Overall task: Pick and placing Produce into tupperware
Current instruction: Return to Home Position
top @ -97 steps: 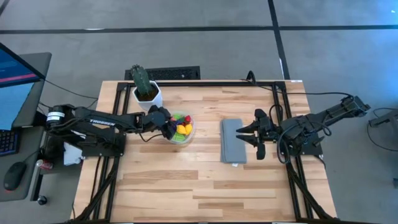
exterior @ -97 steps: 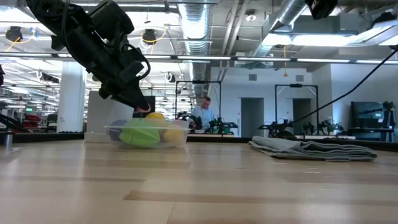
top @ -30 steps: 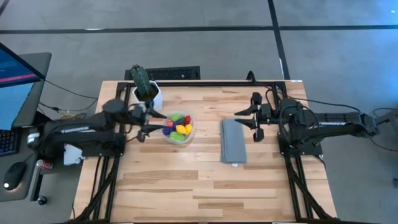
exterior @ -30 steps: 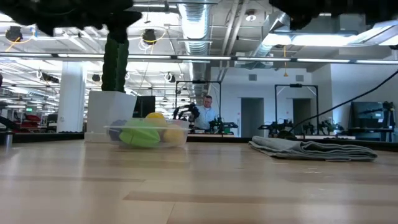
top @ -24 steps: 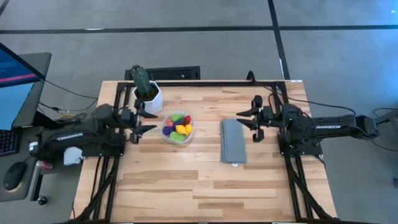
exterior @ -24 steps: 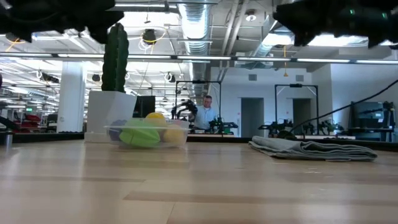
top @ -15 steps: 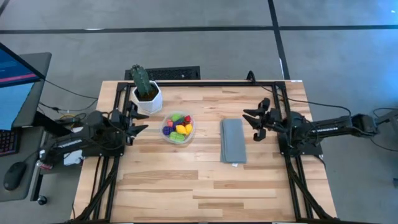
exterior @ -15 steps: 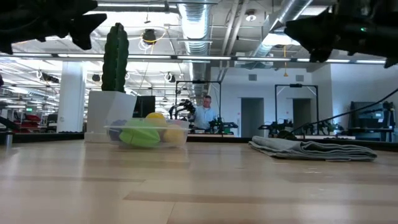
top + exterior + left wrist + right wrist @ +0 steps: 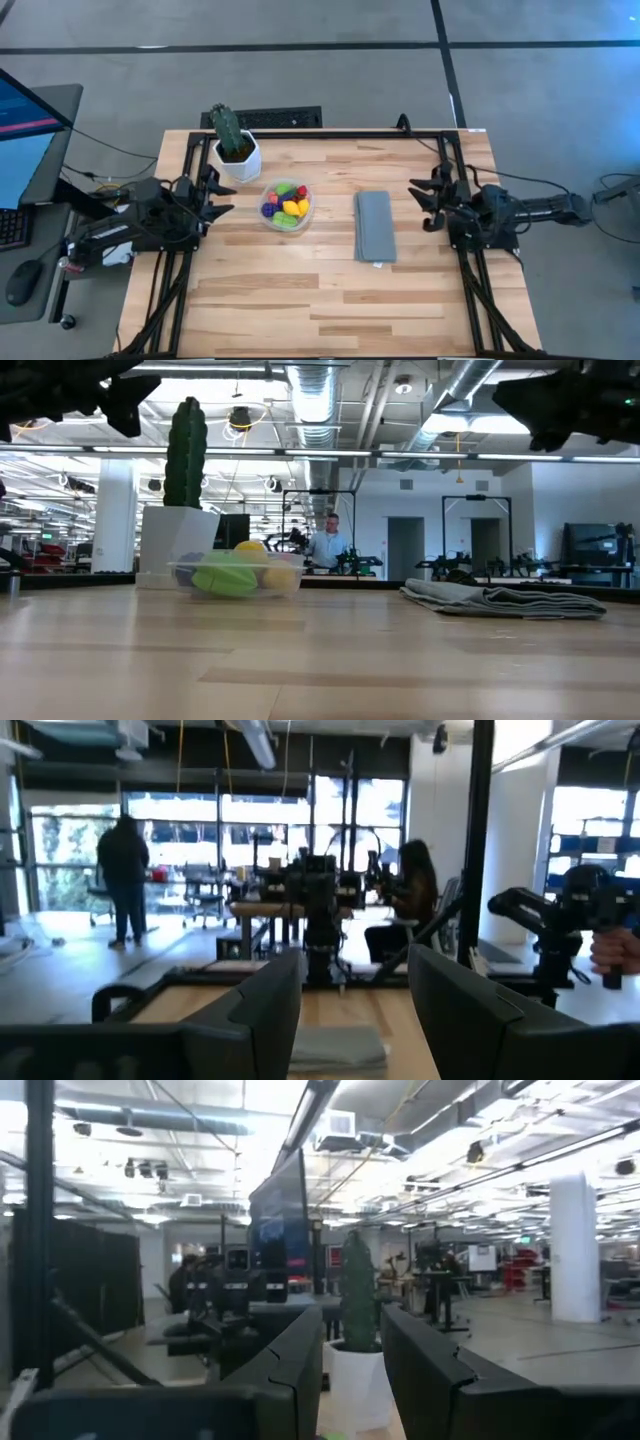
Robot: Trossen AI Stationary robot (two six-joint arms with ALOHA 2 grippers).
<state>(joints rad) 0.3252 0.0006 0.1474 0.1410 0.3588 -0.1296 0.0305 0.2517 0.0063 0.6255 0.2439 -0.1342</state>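
The clear round tupperware (image 9: 286, 204) stands on its base on the wooden table, left of the middle. It holds the produce (image 9: 290, 207), several tiny red, yellow, green and purple pieces, also seen from the side in the low view (image 9: 235, 577). My left gripper (image 9: 221, 196) hovers over the table's left edge, left of the tupperware, open with nothing between its fingers (image 9: 355, 1010). My right gripper (image 9: 419, 206) hovers by the right edge, its fingers a little apart (image 9: 352, 1370) and holding nothing. Both point roughly level toward the table's middle.
A green cactus in a white pot (image 9: 233, 148) stands at the far left, just behind the tupperware. A folded grey cloth (image 9: 375, 226) lies flat right of the middle. Black frame rails (image 9: 330, 133) run along the table's far and side edges. A person (image 9: 325, 543) is in the room behind.
My left gripper has drawn back from beside the tupperware toward the table's left edge and risen. My right gripper has pulled back toward the right edge, away from the cloth, and come down, tipping up toward level. The tupperware, produce and cloth have stayed put.
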